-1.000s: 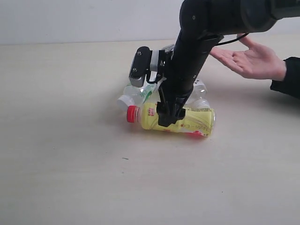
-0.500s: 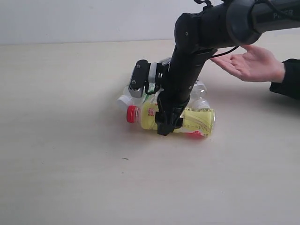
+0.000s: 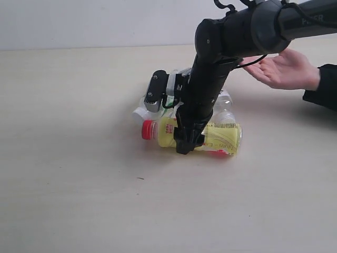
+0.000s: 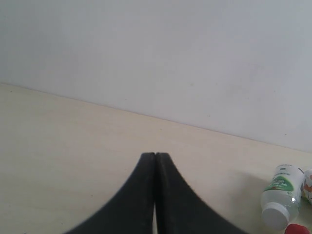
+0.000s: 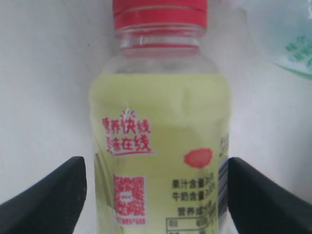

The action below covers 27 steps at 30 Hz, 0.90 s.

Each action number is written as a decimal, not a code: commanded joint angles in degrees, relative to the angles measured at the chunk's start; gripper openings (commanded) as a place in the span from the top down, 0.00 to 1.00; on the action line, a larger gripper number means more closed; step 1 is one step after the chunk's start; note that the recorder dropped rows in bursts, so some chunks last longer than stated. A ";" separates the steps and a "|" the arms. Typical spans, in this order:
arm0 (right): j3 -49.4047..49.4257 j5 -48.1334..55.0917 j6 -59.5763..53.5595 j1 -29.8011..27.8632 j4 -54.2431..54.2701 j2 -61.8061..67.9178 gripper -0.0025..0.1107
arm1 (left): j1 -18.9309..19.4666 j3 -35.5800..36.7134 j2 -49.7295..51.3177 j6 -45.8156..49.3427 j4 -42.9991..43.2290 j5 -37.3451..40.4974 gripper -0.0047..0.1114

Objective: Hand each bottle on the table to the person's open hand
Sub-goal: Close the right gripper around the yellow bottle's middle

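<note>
On the table (image 3: 79, 184), one yellow bottle (image 3: 218, 136) lies on its side. At least two clear bottles (image 3: 224, 103) lie behind it; the arm blocks a full count. The right gripper (image 5: 156, 195) is spread wide, straddling the yellow bottle. The left gripper (image 4: 155, 161), seen only in its wrist view, has its fingers pressed together. One person's hand (image 3: 281, 68) is held palm up nearby.

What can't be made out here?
Exterior view: the right arm hides part of the yellow bottle and most of the clear bottles behind it.
Right wrist view: the frame edge cuts off its base.
Left wrist view: a red cap is cut off at the corner.
</note>
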 commanded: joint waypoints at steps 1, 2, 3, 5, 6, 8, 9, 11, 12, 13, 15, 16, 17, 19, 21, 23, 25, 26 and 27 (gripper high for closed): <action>-0.41 -0.33 0.29 0.09 0.01 0.02 0.33 | -0.21 0.03 -0.30 0.06 -0.20 -0.08 0.96; -0.41 -0.55 0.29 0.09 0.01 0.02 0.33 | -0.21 0.03 -0.30 0.06 -0.20 -0.08 0.96; -0.41 -0.67 0.29 0.09 0.01 0.02 0.33 | -0.21 0.03 -0.30 0.06 -0.20 -0.08 0.96; -0.41 -0.94 0.42 0.09 0.11 0.02 0.33 | -0.21 0.03 -0.30 0.06 -0.20 -0.08 0.96; -0.41 -1.11 0.41 0.09 0.11 0.02 0.33 | -0.21 0.03 -0.30 0.06 -0.20 -0.08 0.96; -0.41 -1.37 0.41 0.09 0.24 0.02 0.33 | -0.21 0.03 -0.30 0.06 -0.20 -0.08 0.96; -0.41 -1.37 0.41 0.09 0.24 0.02 0.33 | -0.21 0.03 -0.30 0.06 -0.20 -0.08 0.96; -0.41 -1.36 0.67 0.09 0.24 0.02 0.33 | -0.21 0.03 -0.30 0.06 -0.20 -0.08 0.96; -0.41 -1.36 0.90 0.09 0.24 0.02 0.33 | -0.21 0.03 -0.30 0.06 -0.20 -0.08 0.96; -0.41 -1.36 0.83 0.09 0.37 0.02 0.33 | -0.21 0.03 -0.30 0.06 -0.20 -0.08 0.96; -0.41 -1.23 1.84 0.09 0.37 0.02 0.33 | -0.21 0.03 -0.30 0.06 -0.20 -0.08 0.96; -0.41 -1.23 1.84 0.09 0.37 0.02 0.33 | -0.21 0.03 -0.30 0.06 -0.20 -0.08 0.96; -0.41 -1.23 1.84 0.09 0.37 0.02 0.33 | -0.21 0.03 -0.30 0.06 -0.20 -0.08 0.96; -0.41 -1.23 1.83 0.09 0.37 0.02 0.33 | -0.21 0.03 -0.30 0.06 -0.20 -0.08 0.96; -0.41 -1.23 1.98 0.09 0.37 0.02 0.34 | -0.21 0.03 -0.30 0.06 -0.20 -0.08 0.96; -0.41 -1.10 3.56 0.09 0.37 0.02 0.37 | -0.21 0.03 -0.30 0.06 -0.20 -0.08 0.96; -0.41 -1.10 4.88 0.09 0.37 0.02 0.40 | -0.21 0.03 -0.30 0.06 -0.20 -0.08 0.96; -0.41 -0.76 4.98 0.09 0.37 0.02 0.45 | -0.21 0.03 -0.30 0.06 -0.20 -0.08 0.96; -0.41 -0.78 4.98 0.09 0.37 0.02 0.48 | -0.21 0.03 -0.30 0.06 -0.20 -0.08 0.96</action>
